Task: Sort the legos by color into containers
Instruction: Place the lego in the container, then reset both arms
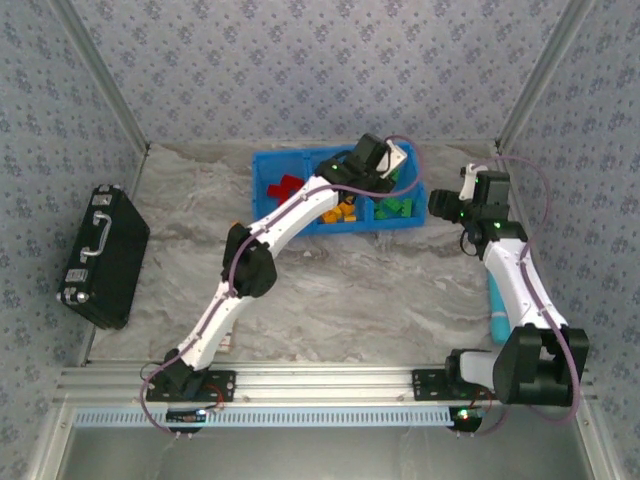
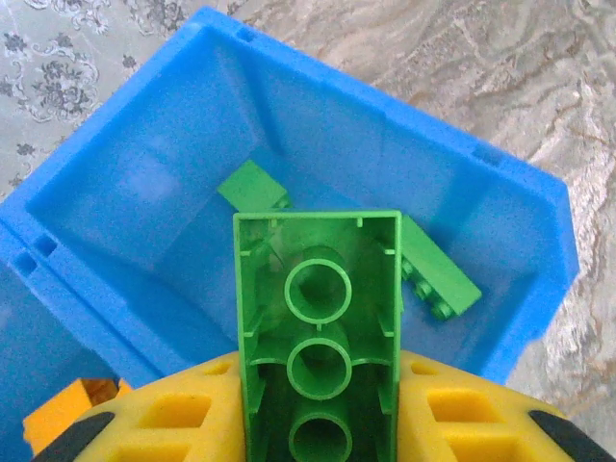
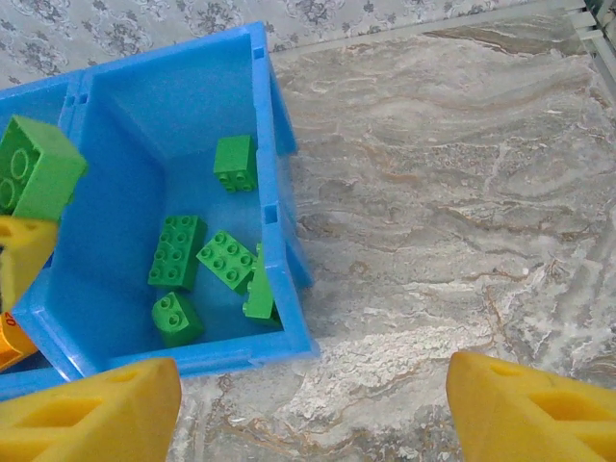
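While left gripper point(image 2: 318, 395) clamps a green lego point(image 2: 318, 289), right gripper point(image 3: 313, 404) gapes empty, its view showing five green legos point(image 3: 176, 250) in bin point(image 3: 279, 115).

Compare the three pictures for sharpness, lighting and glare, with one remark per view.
Top view: even light, faint shadows, coarse; bricks in the bin read as coloured blobs. Left wrist: the held brick looms huge near the lens; the bin floor looks hazy. Right wrist: green bricks crisp, yellow fingers soft and cropped, table washed pale.
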Available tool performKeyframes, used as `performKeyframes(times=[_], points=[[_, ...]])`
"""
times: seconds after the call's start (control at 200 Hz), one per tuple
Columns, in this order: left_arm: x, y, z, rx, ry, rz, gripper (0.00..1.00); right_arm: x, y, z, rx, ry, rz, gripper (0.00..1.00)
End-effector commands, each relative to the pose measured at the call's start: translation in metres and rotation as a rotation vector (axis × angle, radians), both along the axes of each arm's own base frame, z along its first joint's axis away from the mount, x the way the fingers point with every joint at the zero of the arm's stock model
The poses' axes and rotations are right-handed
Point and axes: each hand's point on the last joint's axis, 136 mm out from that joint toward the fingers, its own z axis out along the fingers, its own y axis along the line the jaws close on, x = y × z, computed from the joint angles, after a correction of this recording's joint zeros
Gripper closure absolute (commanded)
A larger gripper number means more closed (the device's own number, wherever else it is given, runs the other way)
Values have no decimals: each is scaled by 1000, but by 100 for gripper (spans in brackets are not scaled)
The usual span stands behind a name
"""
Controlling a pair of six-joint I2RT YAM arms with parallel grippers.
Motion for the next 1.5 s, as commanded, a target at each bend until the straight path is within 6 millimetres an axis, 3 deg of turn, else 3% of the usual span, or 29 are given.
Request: performKeyframes(times=[0.0, 0.1, 0.25, 0.46, 0.67, 0.895, 0.975, 1.11, 1.165, 1.325, 1.495], points=[[11, 0, -4, -17, 4, 46, 66, -5, 1, 4, 3, -18, 22, 25], [22, 1, -8, -49, 5, 72, 62, -5, -3, 2, 18, -18, 22, 25], [27, -4, -10, -89, 15, 68, 48, -2, -6, 2, 67, -29, 26, 24], [27, -2, -11, -83, 20, 67, 44, 1, -7, -3, 77, -22, 28, 24], [21, 6, 17, -74, -13, 57, 43, 1, 0, -4, 151, -49, 48, 16], [19, 20, 69, -93, -96, 72, 42, -8, 17, -3, 178, -29, 97, 9], [12, 36, 68, -42, -78, 81, 40, -18, 24, -8, 145, -5, 109, 1], [1, 68, 60, -28, -98, 127, 35, -36, 28, -22, 127, 32, 93, 1], [-6, 87, 68, -79, -113, 164, 32, -40, 30, -25, 148, 32, 86, 1], [-30, 168, 63, -106, -115, 302, 29, -45, 35, -24, 153, 11, 74, 1], [-64, 271, 67, -93, -182, 464, 26, -48, 35, -24, 94, 35, 55, 1]])
